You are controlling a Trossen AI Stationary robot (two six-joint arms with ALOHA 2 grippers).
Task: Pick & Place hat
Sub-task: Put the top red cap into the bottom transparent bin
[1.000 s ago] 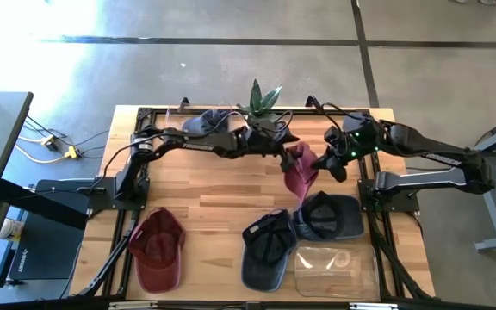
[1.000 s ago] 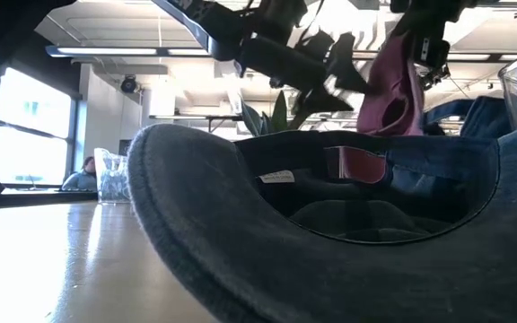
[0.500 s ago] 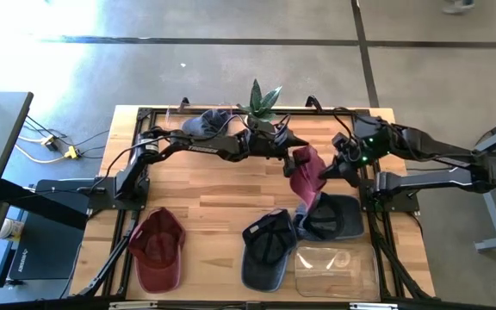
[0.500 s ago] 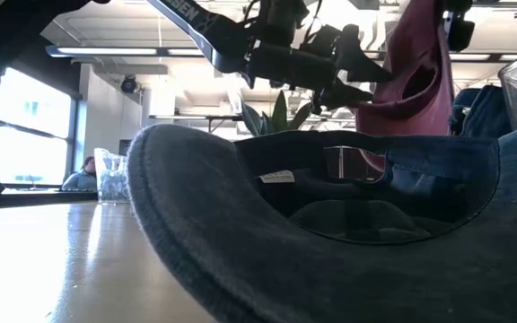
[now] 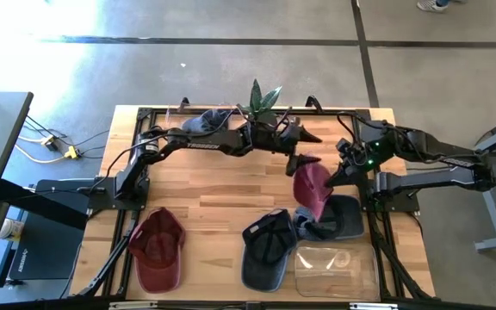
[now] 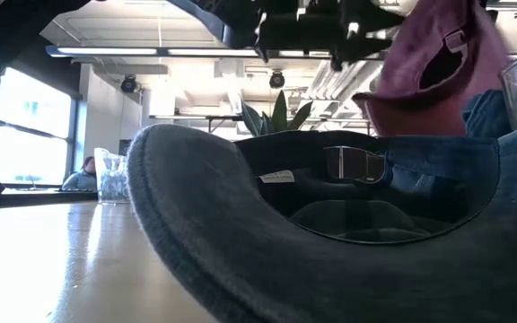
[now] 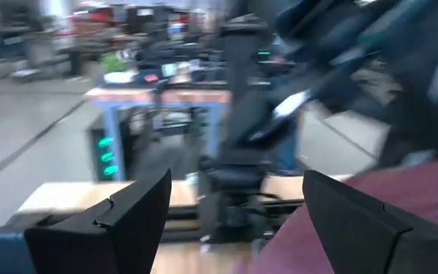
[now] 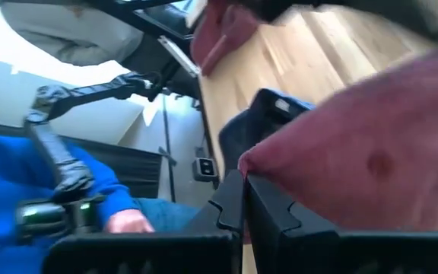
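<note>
The maroon cap point(image 5: 311, 185) hangs above the dark navy caps at the table's right side; it appears light and soft, sagging from its hold, so the stiffer brim or band edge is the likely best grip point. The right gripper point(image 5: 334, 175) is clenched on its edge. Compared with one second earlier, the cap has moved right and toward the front, and the left gripper point(image 5: 304, 146), fingers spread and empty, has risen and moved right.
</note>
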